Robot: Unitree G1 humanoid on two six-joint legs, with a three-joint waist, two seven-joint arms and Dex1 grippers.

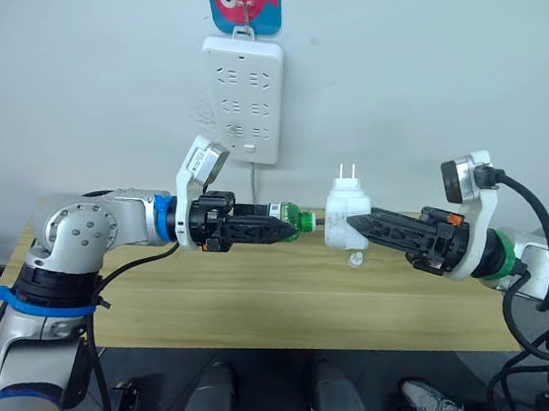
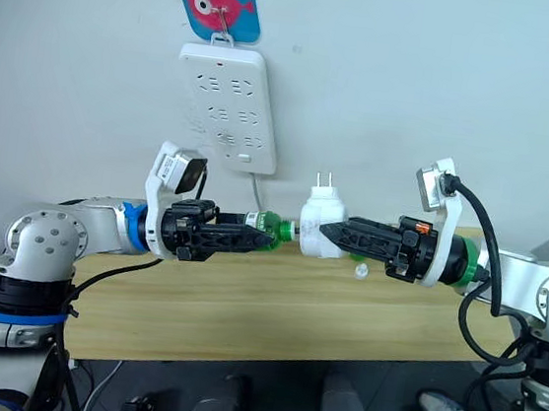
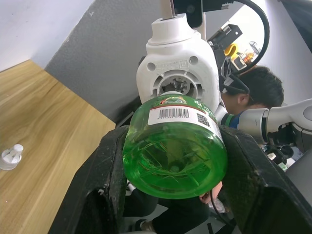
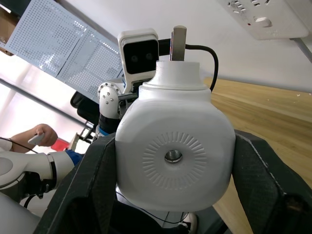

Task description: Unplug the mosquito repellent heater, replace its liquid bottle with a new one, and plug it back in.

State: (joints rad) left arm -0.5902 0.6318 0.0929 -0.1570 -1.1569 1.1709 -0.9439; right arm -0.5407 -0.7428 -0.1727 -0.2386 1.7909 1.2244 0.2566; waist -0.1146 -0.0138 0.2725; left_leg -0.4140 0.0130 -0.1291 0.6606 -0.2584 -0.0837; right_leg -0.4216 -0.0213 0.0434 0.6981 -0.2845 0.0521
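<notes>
You've got R end effector clamping the heater, prongs up, so L end effector, gripping the green bottle, can thread it in w/ 1 push.

Left arm: reaches in level from the robot's left, forearm pointing toward the heater in the middle.
Left gripper: black fingers clamped on either side of the green bottle, whose neck points into the heater's side.
Right arm: reaches in level from the right, pointing toward the heater, opposite the left arm.
Right gripper: fingers pressed against both flanks of the heater, prongs up.
Wrists: both roughly level, cameras on top.
</notes>
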